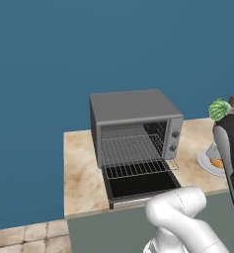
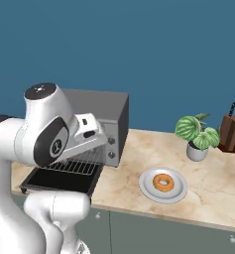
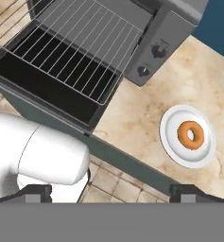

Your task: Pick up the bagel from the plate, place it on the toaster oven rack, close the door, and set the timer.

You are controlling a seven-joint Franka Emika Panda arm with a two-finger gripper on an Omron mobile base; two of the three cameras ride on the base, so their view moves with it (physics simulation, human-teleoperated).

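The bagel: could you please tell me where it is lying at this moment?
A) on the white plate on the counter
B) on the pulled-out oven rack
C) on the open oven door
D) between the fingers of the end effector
A: the bagel lies in the middle of the plate, on the counter to the right of the toaster oven, whose rack is bare.

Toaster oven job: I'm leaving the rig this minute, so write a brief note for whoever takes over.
Gripper: open, empty, high above the counter edge.
Bagel: on the plate, right of the toaster oven.
Door: folded down, open. Rack: pulled partway out over it, bare.
Done: nothing yet beyond the oven standing open.
Left: pick the bagel, set it on the rack, close the door, set the timer with a knob on the oven's right-hand panel.
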